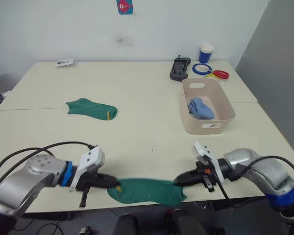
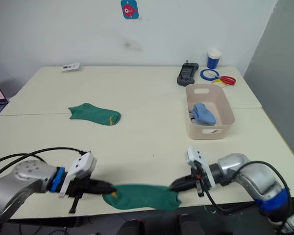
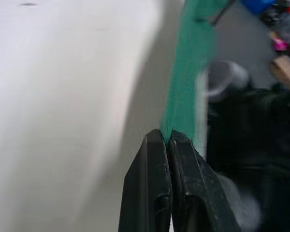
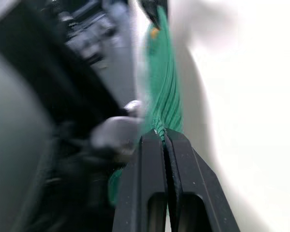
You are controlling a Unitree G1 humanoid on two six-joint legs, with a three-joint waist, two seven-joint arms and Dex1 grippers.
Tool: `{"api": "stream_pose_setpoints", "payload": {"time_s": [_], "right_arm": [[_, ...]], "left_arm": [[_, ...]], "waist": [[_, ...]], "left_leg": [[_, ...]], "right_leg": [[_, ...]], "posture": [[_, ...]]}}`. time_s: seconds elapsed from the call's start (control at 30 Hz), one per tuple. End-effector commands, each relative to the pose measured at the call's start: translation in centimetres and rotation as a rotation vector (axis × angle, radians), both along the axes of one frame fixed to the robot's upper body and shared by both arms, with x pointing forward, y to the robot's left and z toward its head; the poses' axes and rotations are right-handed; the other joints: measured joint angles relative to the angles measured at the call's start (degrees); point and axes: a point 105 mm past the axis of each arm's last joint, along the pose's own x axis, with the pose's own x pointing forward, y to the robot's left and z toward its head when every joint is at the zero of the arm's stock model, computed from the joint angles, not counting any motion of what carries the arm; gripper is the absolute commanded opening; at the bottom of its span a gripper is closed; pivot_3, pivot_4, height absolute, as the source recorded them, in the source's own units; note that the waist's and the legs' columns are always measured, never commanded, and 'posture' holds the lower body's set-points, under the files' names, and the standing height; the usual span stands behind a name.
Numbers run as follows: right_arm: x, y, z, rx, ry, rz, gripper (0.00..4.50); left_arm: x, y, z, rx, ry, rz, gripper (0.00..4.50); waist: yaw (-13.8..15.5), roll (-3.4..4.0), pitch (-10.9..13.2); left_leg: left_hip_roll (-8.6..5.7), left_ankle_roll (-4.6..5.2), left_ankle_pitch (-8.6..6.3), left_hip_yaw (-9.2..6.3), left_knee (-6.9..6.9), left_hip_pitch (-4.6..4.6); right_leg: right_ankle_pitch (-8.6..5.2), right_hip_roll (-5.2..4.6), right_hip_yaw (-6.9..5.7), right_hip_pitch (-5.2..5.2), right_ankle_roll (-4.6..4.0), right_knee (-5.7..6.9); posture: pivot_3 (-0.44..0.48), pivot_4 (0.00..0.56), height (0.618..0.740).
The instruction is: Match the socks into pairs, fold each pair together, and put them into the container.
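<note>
A dark green sock (image 1: 147, 191) hangs stretched at the table's front edge. My left gripper (image 1: 116, 185) is shut on its end with the yellow mark; my right gripper (image 1: 178, 181) is shut on its other end. In the left wrist view the fingers (image 3: 166, 159) pinch the green fabric (image 3: 186, 87); the right wrist view shows the same pinch (image 4: 163, 137). A second dark green sock (image 1: 91, 108) lies flat at the table's left middle. The pale pink-beige container (image 1: 224, 105) stands at the right with light blue socks (image 1: 201, 107) inside.
At the back right stand a black device (image 1: 180, 68), a blue-and-white paper cup (image 1: 206, 53) and coloured tape rings (image 1: 210, 72). A small white item (image 1: 64, 62) lies at the back left. A table seam runs across the middle.
</note>
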Motion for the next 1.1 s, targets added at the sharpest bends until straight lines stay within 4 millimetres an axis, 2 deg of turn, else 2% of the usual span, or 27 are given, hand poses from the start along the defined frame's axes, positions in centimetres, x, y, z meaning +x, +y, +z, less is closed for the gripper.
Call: {"api": "stream_pose_setpoints", "payload": {"time_s": [0.03, 0.23, 0.37, 0.53, 0.73, 0.77, 0.8, 0.87, 1.0, 1.1], "right_arm": [[2.0, -0.3, 0.5, -0.005, -0.093, -0.028, 0.0], [4.5, -0.9, 0.1, -0.047, -0.181, -0.069, 0.0], [5.1, -1.0, 0.0, -0.06, -0.203, -0.07, 0.0], [5.7, -1.1, -0.2, -0.075, -0.218, -0.084, 0.0], [5.9, -1.2, -0.1, -0.074, -0.218, -0.101, 0.0], [5.9, -1.3, 0.0, -0.07, -0.223, -0.105, 0.5], [6.0, -1.3, 0.1, -0.068, -0.225, -0.107, 0.7], [6.3, -1.5, 0.8, -0.057, -0.26, -0.131, 1.39], [6.5, -1.9, 3.1, -0.018, -0.333, -0.164, 2.78], [5.1, -0.6, 4.4, 0.014, -0.419, -0.102, 2.78]], "left_arm": [[1.6, 0.3, -0.2, 0.047, -0.046, -0.004, 0.02], [2.9, 0.7, -1.5, 0.112, -0.065, -0.027, 0.02], [4.9, 0.6, -1.6, 0.121, -0.118, 0.015, 0.02], [6.3, 0.1, -1.4, 0.118, -0.159, 0.027, 0.02], [6.8, -0.8, -1.0, 0.094, -0.203, 0.005, 0.02], [6.9, -0.9, -0.9, 0.085, -0.214, 0.003, 0.21], [6.9, -0.9, -0.8, 0.079, -0.22, 0.002, 0.45], [7.0, -0.7, -0.3, 0.067, -0.229, 0.022, 0.97], [8.9, 0.4, 2.0, -0.016, -0.346, 0.184, 2.2], [7.4, -1.0, 3.7, -0.145, -0.386, 0.17, 2.2]], "waist": [[0.01, -0.01, 0.0], [0.04, 0.0, 0.0], [0.14, 0.01, 0.0], [0.16, 0.01, 0.0], [0.14, 0.01, -0.01], [0.15, 0.01, -0.01], [0.15, 0.01, -0.01], [0.14, 0.01, -0.01], [0.14, 0.01, 0.0], [-0.12, 0.0, 0.0]], "left_leg": [[0.01, 0.02, -0.01, -0.01, 0.08, -0.03], [0.02, 0.17, -0.1, -0.01, 0.1, 0.0], [0.01, 0.17, -0.1, -0.02, 0.18, 0.01], [0.01, 0.17, -0.1, -0.01, 0.2, 0.0], [0.01, 0.17, -0.1, -0.02, 0.23, 0.0], [0.01, 0.17, -0.1, -0.02, 0.23, 0.0], [0.01, 0.17, -0.1, -0.02, 0.23, 0.0], [0.01, 0.17, -0.1, -0.02, 0.23, 0.0], [0.02, 0.17, -0.1, -0.03, 0.23, -0.01], [0.06, 0.17, -0.1, -0.05, 0.23, -0.01]], "right_leg": [[-0.01, 0.0, -0.01, -0.01, 0.0, 0.01], [-0.01, 0.05, 0.03, -0.01, -0.01, 0.03], [0.0, 0.04, 0.02, 0.04, 0.0, 0.07], [0.0, 0.04, 0.04, 0.04, 0.0, 0.07], [0.0, 0.04, 0.04, 0.05, 0.0, 0.11], [0.0, 0.04, 0.04, 0.05, 0.0, 0.11], [0.0, 0.03, 0.03, 0.05, 0.0, 0.11], [0.0, 0.03, 0.03, 0.06, 0.0, 0.11], [0.0, 0.02, 0.04, 0.04, 0.0, 0.14], [0.0, -0.02, 0.04, 0.04, 0.0, 0.14]], "posture": [[0.0, 0.15, 0.74], [0.0, 0.15, 0.74], [0.0, 0.15, 0.74], [0.0, 0.15, 0.74], [0.0, 0.15, 0.74], [0.0, 0.15, 0.74], [0.0, 0.15, 0.74], [0.0, 0.15, 0.74], [0.0, 0.15, 0.74], [0.0, 0.15, 0.74]]}}
